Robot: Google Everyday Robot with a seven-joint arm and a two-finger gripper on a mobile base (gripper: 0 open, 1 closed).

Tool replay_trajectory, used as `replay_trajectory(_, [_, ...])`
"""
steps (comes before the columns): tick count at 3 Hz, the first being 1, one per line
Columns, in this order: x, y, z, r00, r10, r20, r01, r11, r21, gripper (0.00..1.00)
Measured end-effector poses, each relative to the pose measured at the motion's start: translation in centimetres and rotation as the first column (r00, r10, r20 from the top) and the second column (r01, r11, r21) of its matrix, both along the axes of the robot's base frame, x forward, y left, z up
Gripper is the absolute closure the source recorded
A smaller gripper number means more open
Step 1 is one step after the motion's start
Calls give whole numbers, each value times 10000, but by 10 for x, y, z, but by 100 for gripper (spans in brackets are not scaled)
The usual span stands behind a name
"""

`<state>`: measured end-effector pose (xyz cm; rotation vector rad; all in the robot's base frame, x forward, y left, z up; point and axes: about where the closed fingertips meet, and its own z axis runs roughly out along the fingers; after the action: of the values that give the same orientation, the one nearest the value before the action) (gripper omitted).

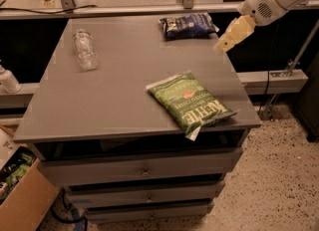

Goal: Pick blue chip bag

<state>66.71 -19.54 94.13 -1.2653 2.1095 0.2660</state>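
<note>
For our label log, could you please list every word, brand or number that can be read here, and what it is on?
"KETTLE": large white letters on the green chip bag, upside down to the camera; its smaller print is too blurred.
On the blue chip bag: white lettering, too blurred to read.
The gripper, right of that bag: no text.
</note>
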Motion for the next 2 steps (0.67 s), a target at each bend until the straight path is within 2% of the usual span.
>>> replay_trajectory(1, [29,3,-7,9987,-361,350,322,9938,1060,0])
replay_trajectory(2, [66,12,-13,9955,-619,712,453,9756,2146,0])
